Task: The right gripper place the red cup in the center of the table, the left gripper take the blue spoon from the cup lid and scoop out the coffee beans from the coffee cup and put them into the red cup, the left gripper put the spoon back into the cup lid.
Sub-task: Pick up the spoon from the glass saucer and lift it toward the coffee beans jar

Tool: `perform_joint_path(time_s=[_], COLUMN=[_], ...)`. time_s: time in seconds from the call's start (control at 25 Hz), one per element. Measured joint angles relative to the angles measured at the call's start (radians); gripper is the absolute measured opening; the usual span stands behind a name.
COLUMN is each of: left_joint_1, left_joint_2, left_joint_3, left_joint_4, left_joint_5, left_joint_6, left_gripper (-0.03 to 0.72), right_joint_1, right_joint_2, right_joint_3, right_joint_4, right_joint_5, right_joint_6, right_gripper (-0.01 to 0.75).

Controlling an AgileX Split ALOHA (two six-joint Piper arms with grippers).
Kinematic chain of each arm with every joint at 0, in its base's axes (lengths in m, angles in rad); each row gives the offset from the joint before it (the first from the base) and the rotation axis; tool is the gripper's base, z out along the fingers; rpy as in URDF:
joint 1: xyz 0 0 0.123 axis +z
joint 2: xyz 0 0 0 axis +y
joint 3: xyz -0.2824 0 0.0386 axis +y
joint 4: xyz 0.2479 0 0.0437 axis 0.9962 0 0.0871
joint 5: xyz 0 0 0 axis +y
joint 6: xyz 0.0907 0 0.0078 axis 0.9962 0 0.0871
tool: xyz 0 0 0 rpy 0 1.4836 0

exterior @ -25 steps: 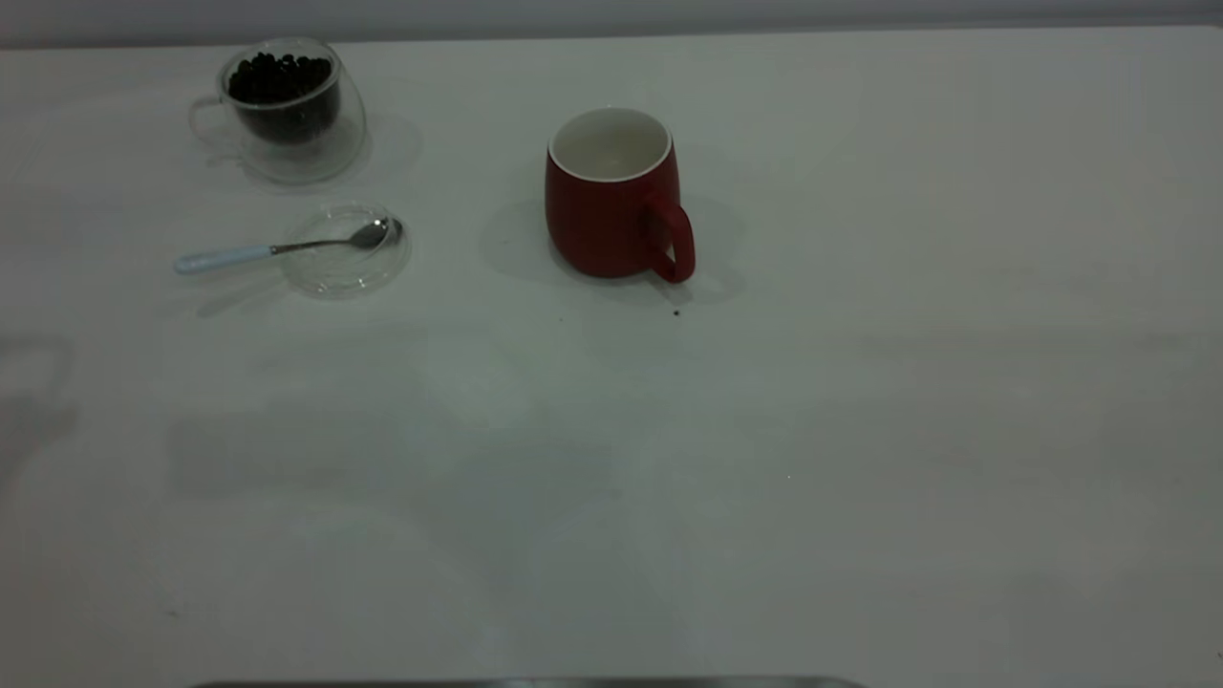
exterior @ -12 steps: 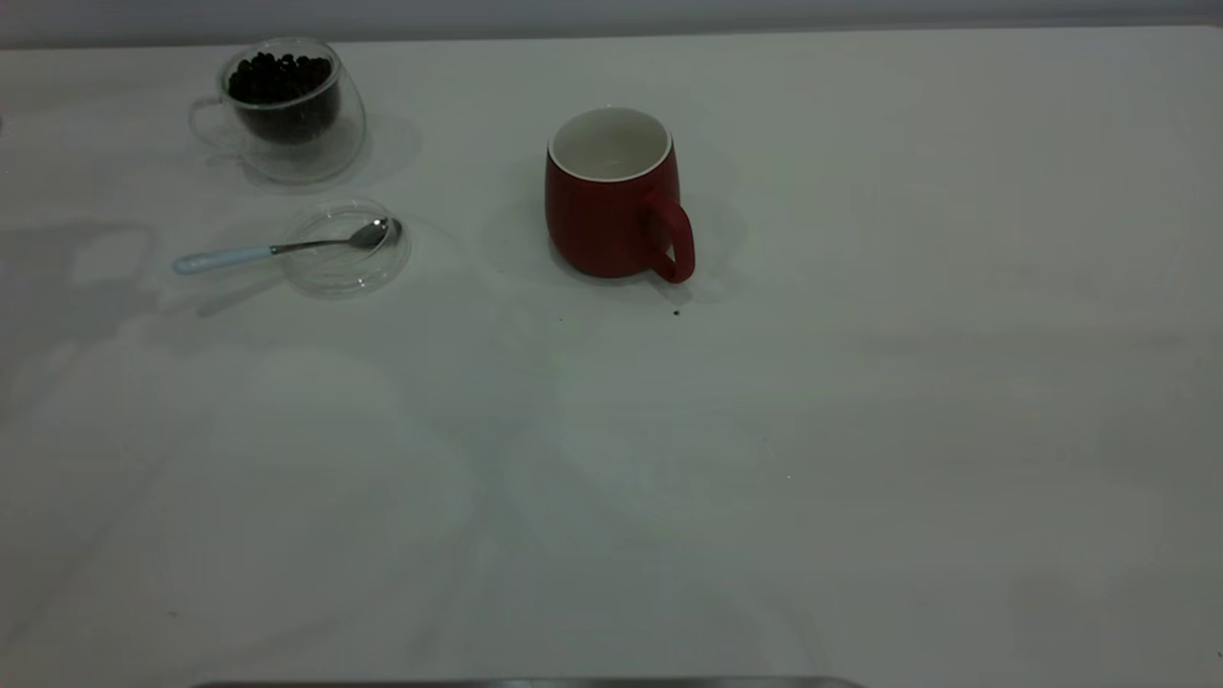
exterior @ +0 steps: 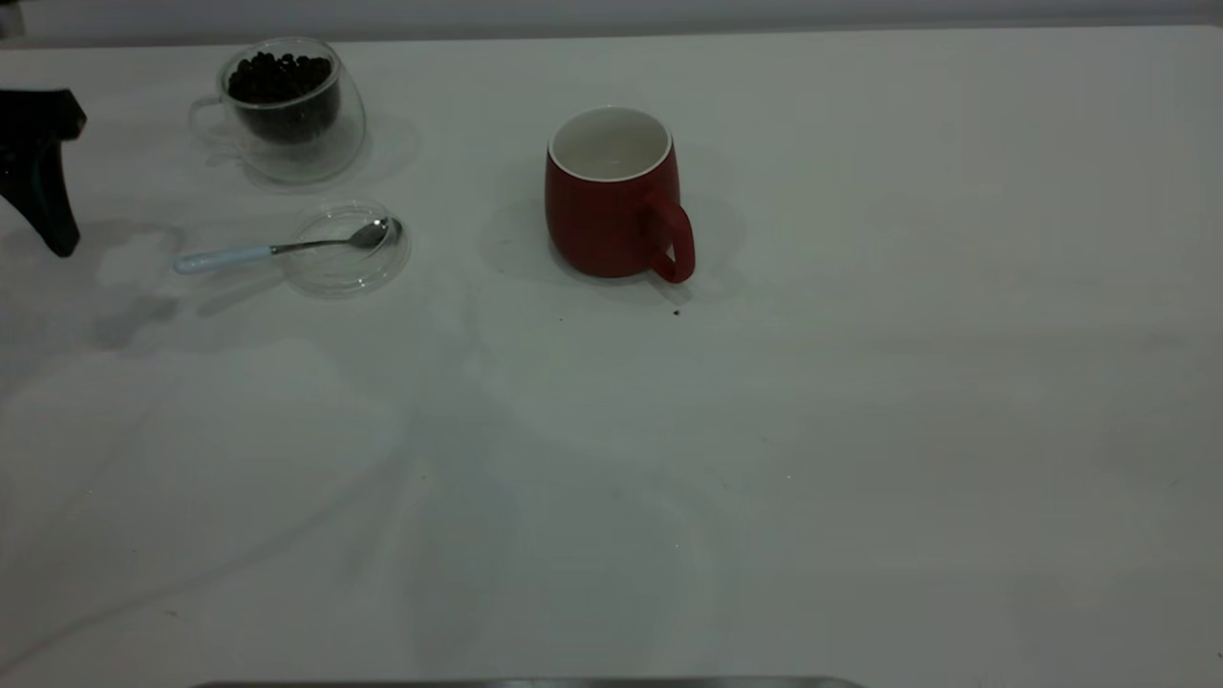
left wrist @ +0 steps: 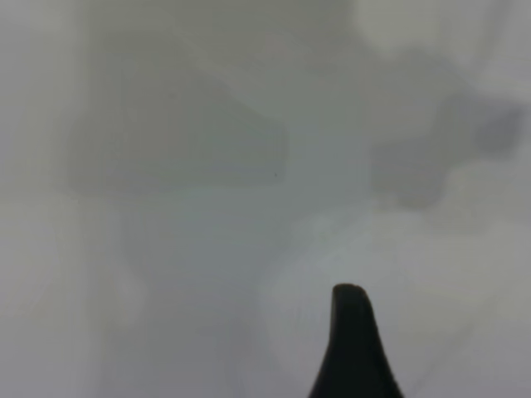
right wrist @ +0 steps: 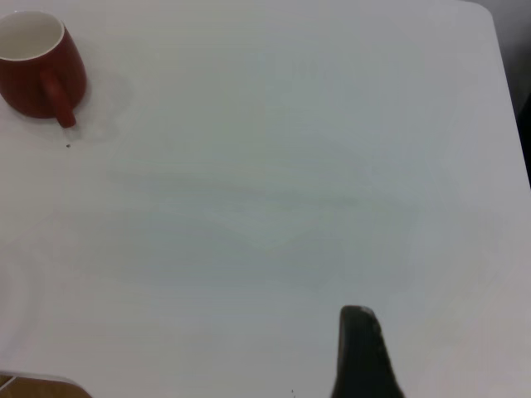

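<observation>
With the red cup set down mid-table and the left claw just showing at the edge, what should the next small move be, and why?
Probably the left claw should travel toward the blue spoon and line up over its pale handle. The red cup already stands upright and alone near the table's middle; the spoon lies untouched, bowl in the cup lid, handle sticking out toward the claw. The coffee beans are all in the coffee cup.
</observation>
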Motion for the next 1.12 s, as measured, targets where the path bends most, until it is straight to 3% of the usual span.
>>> perform_joint_path(time_s=[0.2,0.36,0.48,0.6,0.76,1.12], left_joint_1=[0.053,0.153,0.227,0.273,0.279,0.263], left_joint_2=[0.011,0.074,0.115,0.122,0.123,0.231], left_joint_3=[-0.063,-0.204,-0.258,-0.258,-0.267,-0.240], left_joint_4=[-0.049,-0.100,-0.317,-0.589,-0.771,-0.790], left_joint_5=[0.025,0.192,0.336,0.364,0.369,0.409], left_joint_6=[-0.021,-0.054,0.084,0.266,0.493,0.635], left_gripper=[0.587,0.587,0.587,0.587,0.587,0.587], right_joint_1=[0.000,0.000,0.000,0.000,0.000,0.000], right_joint_2=[0.000,0.000,0.000,0.000,0.000,0.000], right_joint_3=[0.000,0.000,0.000,0.000,0.000,0.000], right_joint_4=[0.000,0.000,0.000,0.000,-0.001,-0.001], right_joint_5=[0.000,0.000,0.000,0.000,0.000,0.000], right_joint_6=[0.000,0.000,0.000,0.000,0.000,0.000], right_gripper=[0.521,0.521,0.521,0.521,0.521,0.521])
